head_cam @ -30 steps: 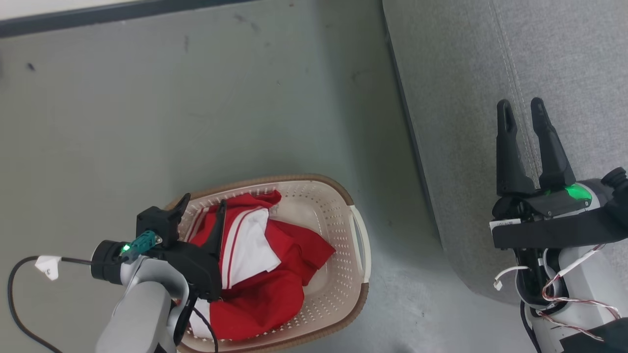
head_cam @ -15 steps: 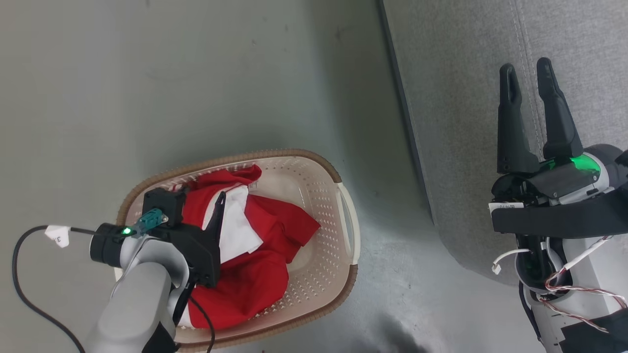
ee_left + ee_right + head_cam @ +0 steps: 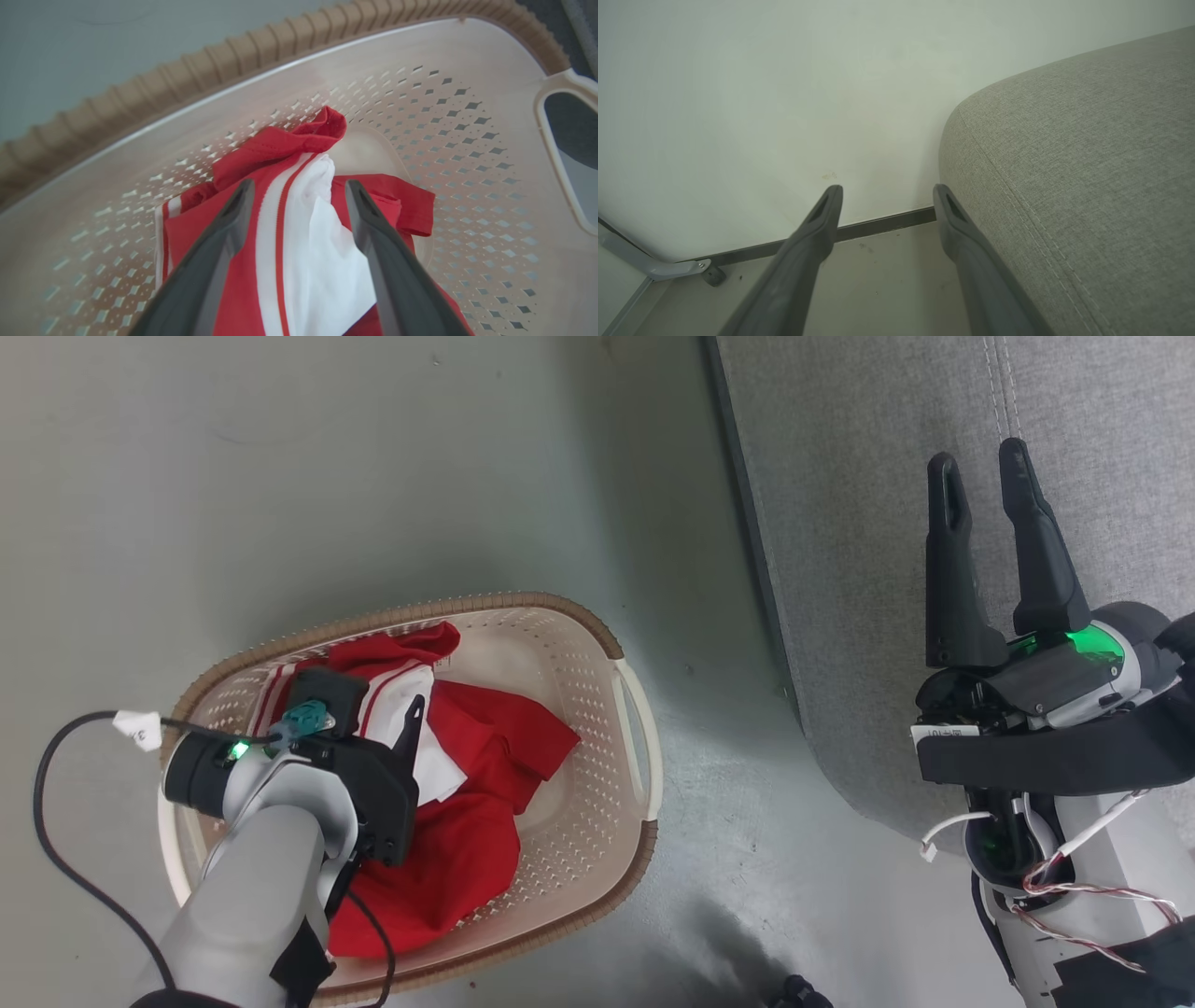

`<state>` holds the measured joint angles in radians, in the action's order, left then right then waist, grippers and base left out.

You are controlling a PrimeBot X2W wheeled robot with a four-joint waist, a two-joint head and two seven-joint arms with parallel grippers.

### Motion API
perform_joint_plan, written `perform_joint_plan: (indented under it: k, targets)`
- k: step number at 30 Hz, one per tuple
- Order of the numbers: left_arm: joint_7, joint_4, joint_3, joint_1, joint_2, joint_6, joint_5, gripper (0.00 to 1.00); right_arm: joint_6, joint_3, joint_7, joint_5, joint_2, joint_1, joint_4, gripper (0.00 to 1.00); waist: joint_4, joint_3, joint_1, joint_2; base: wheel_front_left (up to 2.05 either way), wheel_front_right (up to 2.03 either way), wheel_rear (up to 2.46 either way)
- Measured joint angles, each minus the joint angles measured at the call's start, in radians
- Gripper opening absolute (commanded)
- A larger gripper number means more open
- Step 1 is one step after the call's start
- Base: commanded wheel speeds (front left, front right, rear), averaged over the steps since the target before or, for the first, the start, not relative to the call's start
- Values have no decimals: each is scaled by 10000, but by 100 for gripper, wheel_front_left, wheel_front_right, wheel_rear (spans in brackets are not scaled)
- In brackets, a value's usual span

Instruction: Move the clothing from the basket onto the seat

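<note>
Grey arms, dark pincers.
Long dark tapered fingers [image 3: 948,579] on the left pincer [image 3: 299,184] and right pincer [image 3: 978,457]; pale grey forearms [image 3: 252,896]; black wrists [image 3: 191,775] with green lights [image 3: 1088,642]; tagged black cable [image 3: 37,812] left, red-white wires [image 3: 1046,882] right.

Red-and-white clothing [image 3: 476,747] lies crumpled in the beige basket [image 3: 579,709] near the grey seat [image 3: 840,523]

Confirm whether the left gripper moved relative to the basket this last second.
Yes: the left gripper went farther inside the basket, from rim toward middle.
</note>
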<state>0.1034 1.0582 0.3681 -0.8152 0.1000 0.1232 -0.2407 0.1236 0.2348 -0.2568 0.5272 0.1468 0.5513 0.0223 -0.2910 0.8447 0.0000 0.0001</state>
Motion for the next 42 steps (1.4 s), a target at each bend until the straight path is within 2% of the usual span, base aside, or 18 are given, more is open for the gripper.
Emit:
perform_joint_plan:
  k: [7,13,27,35,37,38,40,42]
  targets:
    - [-249,466,213,-298,-146,-23,150,100,0,111,0,2,-36,118,-12,100,-114,147,0,0,0,0,0]
    - [-562,920,270,-755,-174,-261,232,100,0,320,0,6,-56,154,33,100,-193,297,0,-2,0,0,0]
    - [-2063,2006,614,-1218,-305,-786,606,100,2,462,0,13,-61,339,-15,100,-384,571,0,-1,0,0,0]
    - [-2683,2094,640,-1245,-364,-849,604,100,2,506,0,13,-50,339,-46,100,-404,625,0,-1,0,0,0]
    - [-2901,2140,633,-1248,-372,-894,591,89,2,506,0,13,-46,339,-58,100,-402,637,0,-1,0,0,0]
    - [-3001,2173,633,-1248,-372,-892,589,76,2,504,0,13,-44,341,-73,100,-399,641,0,-2,0,0,0]
    - [-3066,2192,627,-1247,-372,-876,570,0,2,506,0,13,-42,348,-113,100,-392,643,0,-2,0,0,0]
    - [-3127,2192,623,-1248,-376,-777,548,0,2,508,0,13,-40,365,-176,100,-375,632,0,-1,0,0,0]
